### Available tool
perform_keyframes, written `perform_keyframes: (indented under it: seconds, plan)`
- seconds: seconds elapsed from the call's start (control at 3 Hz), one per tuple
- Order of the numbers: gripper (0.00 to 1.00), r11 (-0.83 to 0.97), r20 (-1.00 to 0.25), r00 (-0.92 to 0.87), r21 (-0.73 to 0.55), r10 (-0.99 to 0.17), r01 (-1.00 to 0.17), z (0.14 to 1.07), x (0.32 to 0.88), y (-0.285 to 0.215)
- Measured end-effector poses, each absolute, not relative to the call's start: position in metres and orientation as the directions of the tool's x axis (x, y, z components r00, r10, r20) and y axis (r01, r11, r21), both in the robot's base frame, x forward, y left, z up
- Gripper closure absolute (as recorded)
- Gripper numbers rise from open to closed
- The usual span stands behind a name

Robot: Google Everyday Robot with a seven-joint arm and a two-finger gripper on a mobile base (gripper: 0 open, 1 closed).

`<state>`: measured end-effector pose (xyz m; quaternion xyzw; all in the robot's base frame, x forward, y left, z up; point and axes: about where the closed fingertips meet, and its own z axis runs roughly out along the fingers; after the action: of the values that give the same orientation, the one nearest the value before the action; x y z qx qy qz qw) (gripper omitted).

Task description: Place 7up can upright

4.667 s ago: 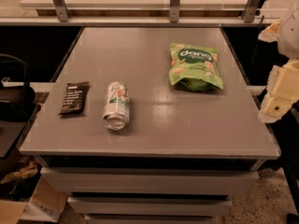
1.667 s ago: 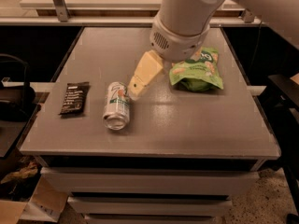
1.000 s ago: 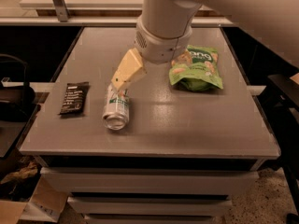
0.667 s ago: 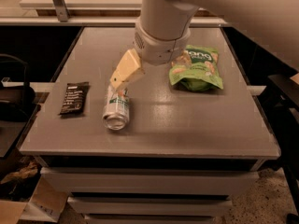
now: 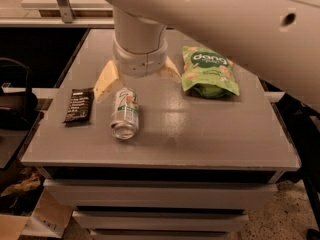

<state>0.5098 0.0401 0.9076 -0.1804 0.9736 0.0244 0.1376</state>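
7up can [image 5: 125, 113] lies on its side, long axis toward the camera — just camera-side of gripper [image 5: 136, 80], jaws spread, empty.

Gripper [image 5: 138, 82] low over table [image 5: 210, 136], fingers [image 5: 106, 80] spread wide. 7up can [image 5: 125, 115] on its side just cam-side of it, w/ no grip. Snack bag [image 5: 209, 76] view-right of gripper, dark wrapper [image 5: 79, 105] view-left.

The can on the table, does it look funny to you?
Yes. The 7up can lies tipped over on its side on the table, one end facing the front edge, instead of standing up. The gripper hangs open just behind it. Nothing looks spilled.
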Motion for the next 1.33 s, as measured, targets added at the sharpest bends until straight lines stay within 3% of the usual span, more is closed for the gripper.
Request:
perform_keyframes:
  seconds: [1.33]
  plan:
    - [0.00, 0.981, -0.145, -0.973, 0.043, -0.182, -0.190, 0.859, 0.525, 0.089]
